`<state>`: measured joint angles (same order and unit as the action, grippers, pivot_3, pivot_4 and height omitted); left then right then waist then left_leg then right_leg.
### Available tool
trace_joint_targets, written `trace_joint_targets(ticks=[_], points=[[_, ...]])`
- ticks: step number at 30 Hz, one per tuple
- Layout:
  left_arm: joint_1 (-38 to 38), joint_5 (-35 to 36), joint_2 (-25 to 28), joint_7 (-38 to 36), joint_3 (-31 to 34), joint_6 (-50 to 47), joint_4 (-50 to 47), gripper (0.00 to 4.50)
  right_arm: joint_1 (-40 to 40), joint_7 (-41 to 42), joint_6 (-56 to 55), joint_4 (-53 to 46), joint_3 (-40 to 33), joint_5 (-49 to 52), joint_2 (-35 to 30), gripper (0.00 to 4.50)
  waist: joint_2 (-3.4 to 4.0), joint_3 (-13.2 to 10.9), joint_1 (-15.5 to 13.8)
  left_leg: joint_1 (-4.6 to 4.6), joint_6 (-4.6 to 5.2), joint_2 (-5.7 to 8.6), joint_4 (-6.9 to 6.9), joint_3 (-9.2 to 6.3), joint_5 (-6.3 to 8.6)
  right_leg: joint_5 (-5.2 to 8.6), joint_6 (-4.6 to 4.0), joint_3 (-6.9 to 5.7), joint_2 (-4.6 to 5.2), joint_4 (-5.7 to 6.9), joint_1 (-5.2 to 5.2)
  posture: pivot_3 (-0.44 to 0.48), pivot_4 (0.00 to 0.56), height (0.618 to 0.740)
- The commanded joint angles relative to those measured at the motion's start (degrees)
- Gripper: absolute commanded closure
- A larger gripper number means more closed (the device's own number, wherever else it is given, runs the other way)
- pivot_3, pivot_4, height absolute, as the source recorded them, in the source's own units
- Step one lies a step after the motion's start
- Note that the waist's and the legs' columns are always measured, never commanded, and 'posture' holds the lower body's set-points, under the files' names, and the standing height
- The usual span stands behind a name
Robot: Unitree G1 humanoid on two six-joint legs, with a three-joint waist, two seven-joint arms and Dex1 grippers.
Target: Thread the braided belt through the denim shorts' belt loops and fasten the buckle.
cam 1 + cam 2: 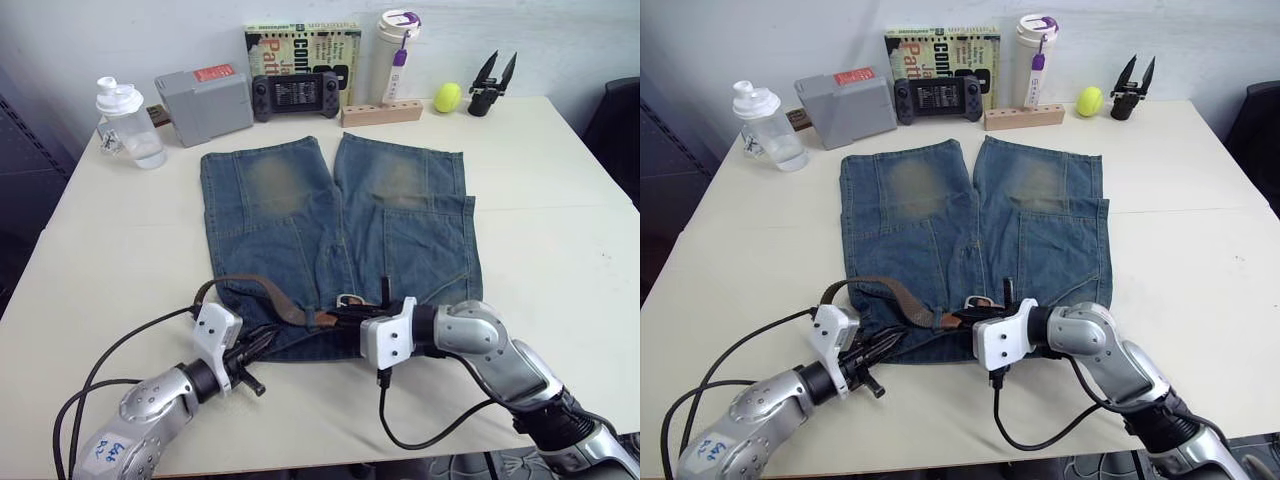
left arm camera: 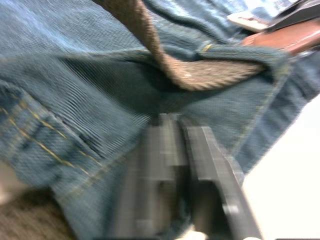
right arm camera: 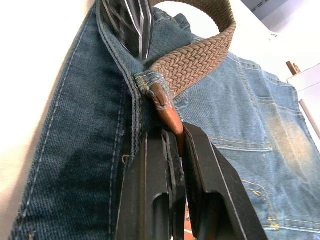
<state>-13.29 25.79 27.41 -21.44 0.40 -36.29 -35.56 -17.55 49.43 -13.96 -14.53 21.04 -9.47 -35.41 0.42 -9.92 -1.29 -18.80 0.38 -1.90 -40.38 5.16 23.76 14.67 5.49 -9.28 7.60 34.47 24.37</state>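
Table (image 1: 560, 230) — cream, white wall | right claw (image 3: 176, 142) pinching braided belt (image 3: 200, 60) | left claw (image 2: 180, 145) closed

- I see a cream-white table (image 1: 560, 250) carrying everything.
- The denim shorts (image 1: 335, 235) lie flat at the middle, waistband at the near edge, legs pointing to the far side.
- A clear shaker bottle (image 1: 128, 123) stands at the far left.
- A grey box (image 1: 205, 104) sits just beside it.
- A black game controller (image 1: 295, 95) leans against a book (image 1: 303, 45) standing at the back.
- A wooden block (image 1: 382, 113) lies next to the controller, with a white tumbler (image 1: 397, 55) behind it.
- A yellow-green ball (image 1: 447, 97) rests near a spare black tool (image 1: 493, 85) at the far right.
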Motion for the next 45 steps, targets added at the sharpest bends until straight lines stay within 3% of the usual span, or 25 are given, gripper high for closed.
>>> trace_joint_targets(ticks=[1, 9, 16, 22, 26, 30, 31, 35, 38, 42, 45], points=[[-2.31, -7.39, 3.70, -0.16, -5.76, 0.32, 2.79, 4.43, 0.10, 0.27, 0.42, -3.42, -2.89, 2.56, -0.90, 4.50, 0.10, 0.06, 0.04, 0.02, 0.00, 0.00, 0.01, 0.00, 0.00, 0.00, 0.00, 0.01, 0.00, 0.00, 0.00, 0.000, 0.150, 0.722], [-2.75, -9.77, 4.60, -0.81, -6.52, 2.12, 3.44, 4.43, -1.67, 1.98, 6.09, -3.09, -10.09, 8.96, -3.77, 4.50, 0.31, 0.21, -0.01, 0.09, 0.04, 0.00, 0.01, 0.00, 0.02, 0.00, 0.00, 0.08, 0.03, 0.02, -0.03, 0.000, 0.150, 0.722], [-2.65, -11.51, 5.21, -1.06, -7.17, 3.83, 3.82, 4.43, -2.21, 7.32, 21.97, -2.98, -22.14, 27.53, -8.81, 4.50, 0.33, 0.23, -0.07, 0.18, 0.08, 0.00, 0.05, -0.04, 0.04, 0.00, 0.00, 0.03, 0.06, -0.01, -0.15, 0.000, 0.150, 0.722], [-2.70, -13.07, 5.59, -1.63, -7.38, 5.83, 4.10, 4.43, -2.27, 11.38, 28.45, 2.21, -31.37, 34.56, -15.16, 4.50, 0.44, 0.28, 0.01, 0.40, 0.37, -0.05, 0.06, 0.10, 0.22, 0.00, 0.00, 0.11, 0.10, -0.04, -0.29, 0.000, 0.150, 0.722], [-2.71, -12.17, 5.37, -3.50, -6.06, 9.14, 3.41, 4.43, -3.72, 11.28, 31.69, 0.88, -32.35, 37.75, -15.13, 4.50, 0.49, 0.31, 0.01, 0.49, 0.40, -0.23, 0.09, 0.13, 0.24, 0.00, 0.00, 0.12, 0.12, -0.06, -0.37, 0.000, 0.150, 0.722], [-2.55, -4.54, 3.53, -7.06, -1.17, 11.23, -0.38, 4.43, -5.21, 10.22, 32.92, -2.31, -29.79, 37.83, -13.72, 4.50, 0.53, 0.31, 0.06, 0.47, 0.39, -0.30, 0.10, 0.15, 0.25, 0.00, 0.00, 0.10, 0.12, -0.07, -0.36, 0.000, 0.150, 0.722], [-2.66, -1.28, 2.96, -8.44, 0.57, 11.31, -1.48, 3.81, -5.47, 10.07, 33.24, -3.19, -29.03, 37.57, -13.42, 4.50, 0.51, 0.30, 0.08, 0.46, 0.38, -0.32, 0.10, 0.15, 0.25, 0.00, 0.00, 0.10, 0.11, -0.09, -0.35, 0.000, 0.150, 0.722], [-3.87, 13.16, 5.74, -14.11, 8.00, 6.07, -6.86, 2.32, -7.38, 8.87, 34.94, -6.18, -26.74, 37.78, -12.08, 4.50, 0.36, 0.18, 0.08, 0.33, 0.35, -0.43, 0.05, 0.15, 0.27, 0.00, 0.00, 0.07, 0.09, -0.13, -0.25, 0.000, 0.150, 0.722], [-3.45, 29.65, 9.69, -14.95, 15.80, 0.32, -8.95, 1.00, -8.58, 8.72, 35.24, -7.79, -24.74, 36.75, -11.63, 4.50, 0.40, 0.15, -0.03, 0.26, 0.34, -0.42, -0.05, 0.11, 0.27, 0.00, 0.00, 0.08, 0.10, -0.06, -0.21, 0.000, 0.150, 0.722], [-1.06, 41.61, 14.10, -15.92, 22.91, -2.17, -6.56, 1.00, -9.66, 9.83, 33.27, -8.43, -20.80, 33.09, -12.17, 4.50, 0.42, 0.13, 0.11, 0.24, 0.31, -0.38, -0.10, 0.12, 0.29, 0.00, 0.00, 0.10, 0.06, -0.07, -0.21, 0.000, 0.150, 0.722], [4.86, 37.94, 14.29, -12.03, 21.75, -1.12, -4.63, 1.00, -10.00, 10.82, 32.47, -8.67, -18.55, 31.35, -12.09, 4.50, 0.45, 0.11, -0.10, 0.23, 0.30, -0.07, -0.10, 0.09, 0.30, 0.00, 0.00, 0.11, 0.01, -0.07, -0.21, 0.000, 0.150, 0.722]])
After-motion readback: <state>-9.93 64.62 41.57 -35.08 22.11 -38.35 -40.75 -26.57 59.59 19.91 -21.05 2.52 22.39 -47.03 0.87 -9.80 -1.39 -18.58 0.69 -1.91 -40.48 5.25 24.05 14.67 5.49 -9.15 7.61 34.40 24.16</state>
